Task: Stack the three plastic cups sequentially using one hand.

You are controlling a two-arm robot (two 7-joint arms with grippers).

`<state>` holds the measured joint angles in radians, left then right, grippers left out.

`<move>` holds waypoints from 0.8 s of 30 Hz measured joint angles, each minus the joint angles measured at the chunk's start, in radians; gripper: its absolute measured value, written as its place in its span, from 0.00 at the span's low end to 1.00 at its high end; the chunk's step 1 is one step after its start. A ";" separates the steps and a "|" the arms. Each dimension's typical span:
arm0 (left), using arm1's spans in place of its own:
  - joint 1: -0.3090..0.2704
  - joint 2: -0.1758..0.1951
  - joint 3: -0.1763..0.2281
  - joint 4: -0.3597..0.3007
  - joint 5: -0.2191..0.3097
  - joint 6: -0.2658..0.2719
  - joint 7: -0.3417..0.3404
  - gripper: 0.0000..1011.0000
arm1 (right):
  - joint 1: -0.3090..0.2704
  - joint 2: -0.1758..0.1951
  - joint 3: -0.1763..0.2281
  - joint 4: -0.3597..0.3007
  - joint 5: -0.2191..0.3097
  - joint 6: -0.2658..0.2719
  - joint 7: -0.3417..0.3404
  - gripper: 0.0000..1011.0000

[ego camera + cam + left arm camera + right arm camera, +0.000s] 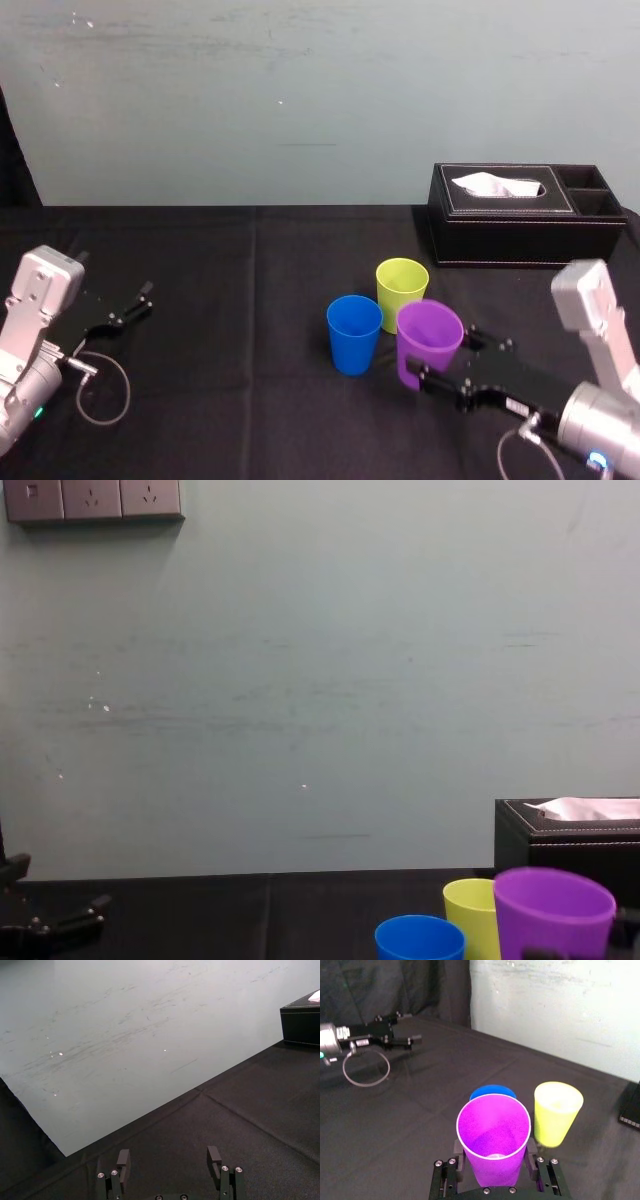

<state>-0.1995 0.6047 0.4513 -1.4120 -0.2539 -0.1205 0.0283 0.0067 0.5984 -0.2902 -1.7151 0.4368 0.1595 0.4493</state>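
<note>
Purple cup (430, 338) is clamped by the right end effector (442, 360), just beside the blue cup (354, 333) and the yellow-green cup (401, 288), which are stood upright on the black surface (230, 400). The left end effector (170, 1160) is parked at the far left, with its jaws held apart

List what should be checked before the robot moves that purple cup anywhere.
1. Grip: right gripper, jaws shut on the purple tapered plastic cup, one each side: ok.
2. Purple cup upright, mouth up: ok.
3. Blue tapered plastic cup upright, empty: ok.
4. Gap to yellow-green tapered plastic cup: cannot tell.
5. Purple cup lifted off the black tablecloth: cannot tell.
6. Other arm: left gripper parked far left, jaws open: ok.
</note>
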 joint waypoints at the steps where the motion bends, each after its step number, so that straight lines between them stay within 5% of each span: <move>1: 0.000 0.000 0.000 0.000 0.000 0.000 0.000 0.99 | 0.016 0.003 0.001 -0.004 0.010 0.014 0.005 0.71; 11: 0.000 0.000 0.000 0.000 0.000 0.000 0.000 0.99 | 0.133 0.001 -0.013 0.026 0.053 0.070 0.016 0.71; 24: 0.000 0.000 0.000 0.000 0.000 0.000 0.000 0.99 | 0.290 -0.049 -0.041 0.179 0.057 0.041 0.004 0.71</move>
<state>-0.1995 0.6047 0.4514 -1.4120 -0.2539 -0.1206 0.0283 0.2967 0.5489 -0.3314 -1.5366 0.4940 0.2008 0.4531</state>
